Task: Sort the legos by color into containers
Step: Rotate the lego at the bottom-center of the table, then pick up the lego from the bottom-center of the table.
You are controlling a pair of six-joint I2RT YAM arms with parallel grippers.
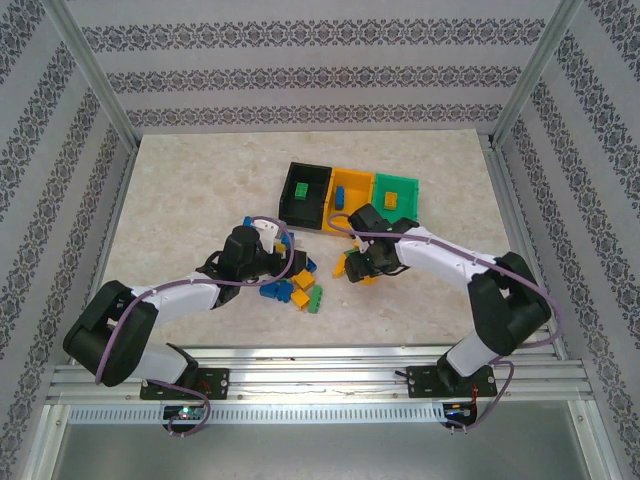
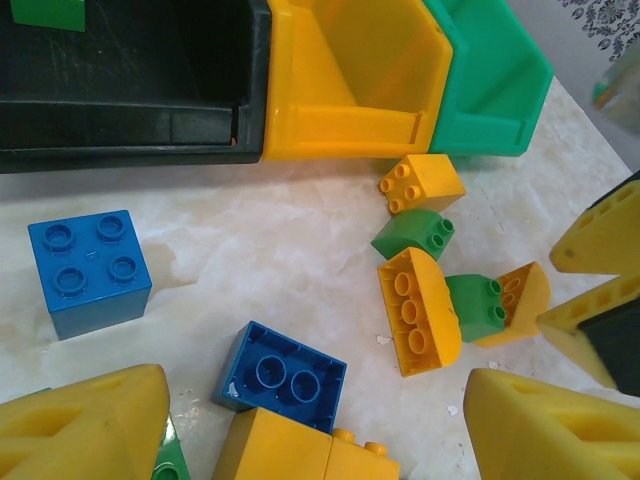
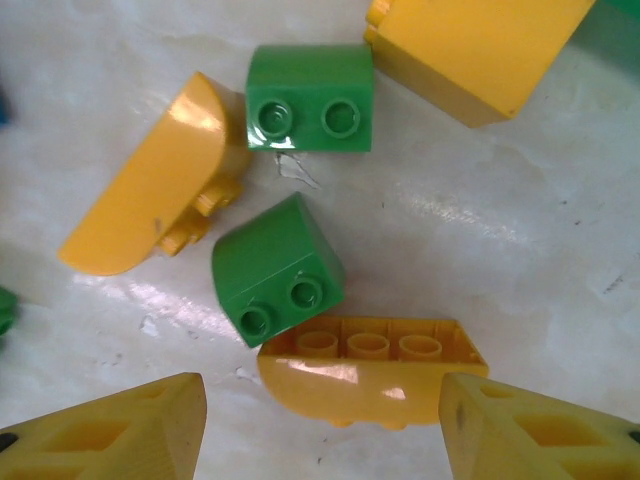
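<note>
Containers (image 1: pixel 365 178) are seen joined in a row at the middle of the table (image 1: pixel 180 190), beyond both arms; the black bin (image 1: pixel 320 205) is at the left, with a green brick (image 1: pixel 303 188) inside; the orange-yellow bin (image 1: pixel 360 205) is in the middle, with a blue brick (image 1: pixel 341 197) inside; the green bin (image 1: pixel 404 186) is at the right, with a yellow brick (image 1: pixel 390 201) inside. The left gripper (image 2: pixel 315 400) is lowered over the left part of the loose pile; its fingers are spread apart and nothing is clamped between them. The right gripper (image 3: pixel 322 400) is lowered over the right part of the pile, near the orange-yellow bin; its fingers are likewise apart and closed on nothing. The loose legos (image 1: pixel 300 290) are scattered on the table just in front of the bins, between the two grippers. In the left wrist view a blue four-stud brick (image 2: pixel 90 270) is set upright, apart from the rest; a blue upturned brick (image 2: pixel 283 375) is seen in the gap between the fingers. In the right wrist view an orange curved brick (image 3: pixel 370 365) is laid hollow side up just ahead of the fingertips; a green curved brick (image 3: pixel 278 270) is just beside it.
</note>
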